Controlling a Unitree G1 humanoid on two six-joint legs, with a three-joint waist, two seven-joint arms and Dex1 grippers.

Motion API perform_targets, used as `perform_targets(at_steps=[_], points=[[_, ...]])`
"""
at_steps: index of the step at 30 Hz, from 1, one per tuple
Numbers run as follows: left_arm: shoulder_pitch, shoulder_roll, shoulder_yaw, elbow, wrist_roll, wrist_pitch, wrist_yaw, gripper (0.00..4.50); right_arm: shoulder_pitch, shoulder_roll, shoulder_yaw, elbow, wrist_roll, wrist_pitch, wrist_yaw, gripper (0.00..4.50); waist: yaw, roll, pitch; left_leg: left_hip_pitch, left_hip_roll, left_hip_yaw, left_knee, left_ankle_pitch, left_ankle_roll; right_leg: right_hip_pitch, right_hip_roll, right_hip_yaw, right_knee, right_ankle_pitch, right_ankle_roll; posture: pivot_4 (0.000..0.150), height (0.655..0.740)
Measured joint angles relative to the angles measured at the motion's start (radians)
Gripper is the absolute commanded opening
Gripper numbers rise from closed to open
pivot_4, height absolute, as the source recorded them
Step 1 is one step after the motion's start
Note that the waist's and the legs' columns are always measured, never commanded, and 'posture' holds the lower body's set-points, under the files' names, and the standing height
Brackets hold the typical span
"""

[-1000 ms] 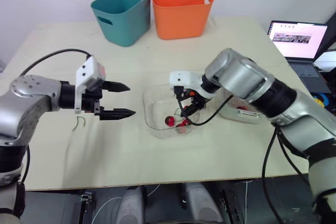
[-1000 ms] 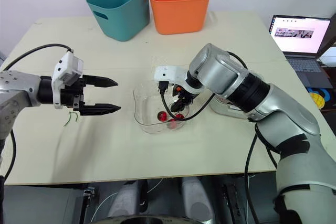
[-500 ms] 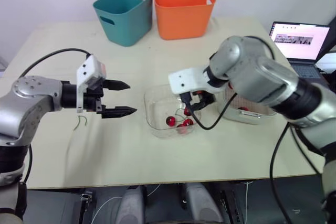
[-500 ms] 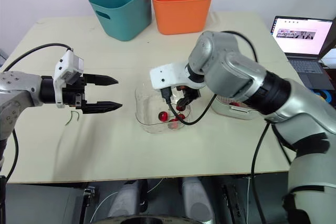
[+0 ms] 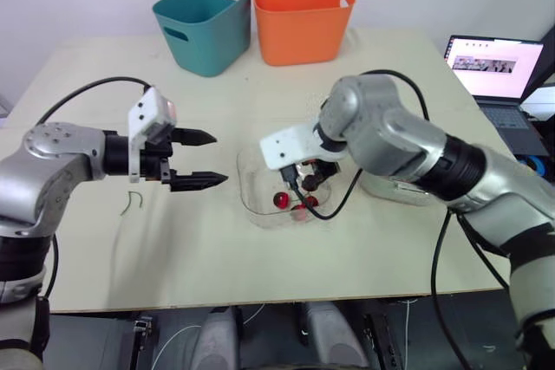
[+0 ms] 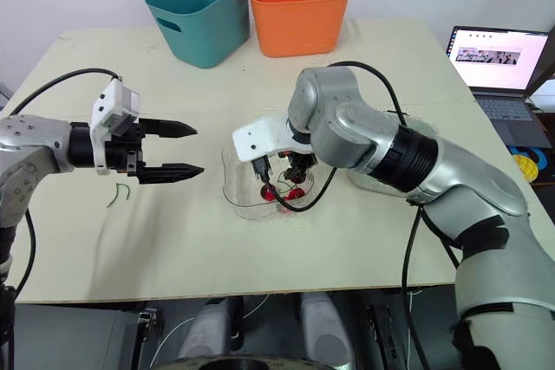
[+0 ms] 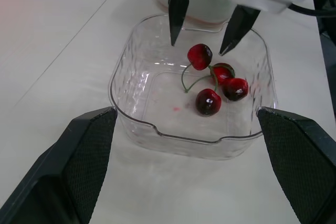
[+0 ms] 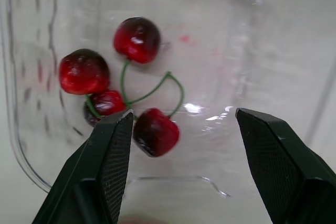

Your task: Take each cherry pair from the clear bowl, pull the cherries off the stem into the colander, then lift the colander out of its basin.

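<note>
The clear bowl [image 5: 260, 205] sits mid-table with two stemmed cherry pairs [image 8: 137, 39] lying tangled inside. My right gripper [image 5: 310, 181] hangs open just over them, one finger [image 8: 113, 156] beside the nearest cherry [image 8: 156, 132], touching nothing. In the left wrist view its two black fingers [image 7: 178, 3] point down at the top cherry [image 7: 200, 56]. My left gripper [image 5: 221, 159] is open and holds nothing, hovering left of the bowl and pointing at it. The white basin with the colander [image 5: 392, 191] lies right of the bowl, mostly hidden behind my right arm.
A teal bin [image 5: 204, 23] and an orange bin [image 5: 303, 19] stand at the table's far edge. A laptop [image 5: 494, 67] rests off the right side. A loose green stem [image 5: 132, 203] lies on the table under my left arm.
My right gripper has swung its wrist round and come slightly higher and leftward over the cherries in the bowl. The left gripper has stayed nearly in place, still open.
</note>
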Motion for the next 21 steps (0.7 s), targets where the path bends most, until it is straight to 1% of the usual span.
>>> perform_targets(at_steps=[8,13,16,19,21], points=[[0.01,-0.003,0.0,-0.019,-0.003,0.005,0.013,4.5,0.037,0.038,0.033,0.055,-0.049,-0.003,0.014,3.27,-0.001,0.0,0.0,0.0,0.0,0.0,0.0,0.0,0.0,0.0,0.0,0.0,0.0,0.0,0.0,0.15,0.74],[0.01,-0.01,0.001,-0.02,-0.007,0.01,0.027,4.5,0.042,0.059,0.038,0.132,-0.095,-0.034,0.01,3.27,0.0,0.0,0.0,0.0,0.0,0.0,0.0,0.0,0.0,0.0,0.0,0.0,0.0,0.0,0.0,0.15,0.74],[0.01,-0.021,0.001,-0.02,-0.02,0.012,0.035,4.5,0.06,0.075,0.038,0.146,-0.119,-0.059,0.006,3.27,-0.001,0.0,0.0,0.0,0.0,0.0,0.0,0.0,0.0,0.0,0.0,0.0,0.0,0.001,0.001,0.15,0.74],[0.01,-0.022,0.001,-0.02,-0.024,0.012,0.041,4.5,0.072,0.078,0.039,0.148,-0.139,-0.076,0.01,2.74,-0.001,0.0,0.0,0.0,0.0,0.0,0.0,0.0,0.0,0.0,0.0,0.0,0.0,0.001,0.002,0.15,0.74],[0.01,-0.022,0.001,-0.02,-0.025,0.013,0.044,4.5,0.074,0.081,0.039,0.155,-0.151,-0.087,0.013,2.08,-0.001,0.0,0.0,0.0,0.0,0.0,0.0,0.0,0.0,0.0,0.0,0.0,0.0,0.001,0.002,0.15,0.74]])
